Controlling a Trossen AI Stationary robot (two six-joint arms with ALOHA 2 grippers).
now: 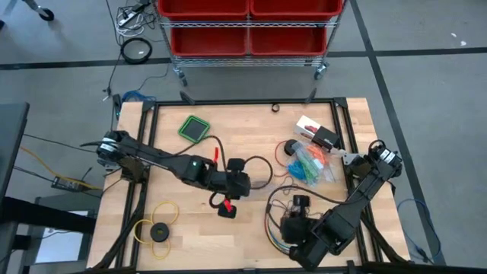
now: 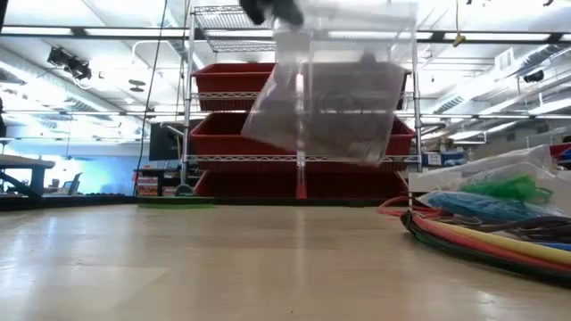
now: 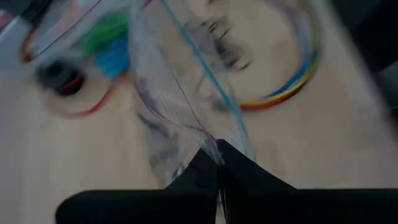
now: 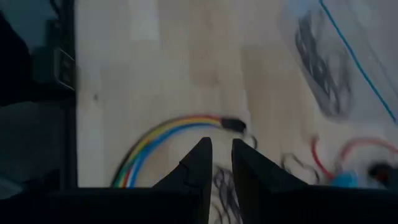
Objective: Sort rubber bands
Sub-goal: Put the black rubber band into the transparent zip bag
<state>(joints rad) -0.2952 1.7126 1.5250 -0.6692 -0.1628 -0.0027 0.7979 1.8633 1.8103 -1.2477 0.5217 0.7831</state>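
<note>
- Left gripper (image 3: 217, 163) at table centre, clamped on the edge of a clear plastic bag (image 3: 180, 93); bag hangs off the table, dark rubber bands (image 3: 224, 53) inside.
- Right gripper (image 4: 221, 155) at 5 o'clock, fingers slightly apart, nothing between them, above loose dark bands (image 4: 222, 190) and the multicoloured cable (image 4: 163, 134).
- Blue and green bands (image 1: 310, 166) bagged at 3 o'clock.

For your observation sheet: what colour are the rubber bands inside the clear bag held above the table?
Dark, near black, the rubber bands show best in the right wrist view.
</note>
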